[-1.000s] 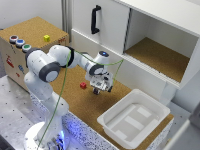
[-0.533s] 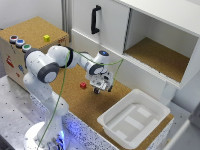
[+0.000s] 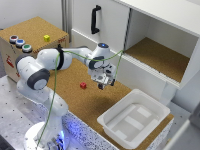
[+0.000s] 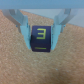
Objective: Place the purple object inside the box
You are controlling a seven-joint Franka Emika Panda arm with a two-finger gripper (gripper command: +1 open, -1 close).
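The purple object (image 4: 41,39) is a dark purple cube with a yellow-green "3" on its face. In the wrist view it sits between my two light-blue fingers (image 4: 24,29), which press on both its sides over the cork surface. In the exterior view my gripper (image 3: 103,84) points down over the cork table, and the cube is barely visible between the fingers. The box (image 3: 107,123), a white shallow plastic tub, stands apart from the gripper, toward the exterior view's right and nearer the camera. It is empty.
A small red cube (image 3: 83,85) lies on the cork just at the exterior view's left of the gripper. A cork-topped brown box (image 3: 31,31) with coloured buttons and a yellow cube (image 3: 46,38) stands at the back left. A white cabinet (image 3: 112,20) with a cork-lined compartment (image 3: 157,57) is behind.
The gripper with the cube has risen and moved a little sideways; otherwise the scene is the same.
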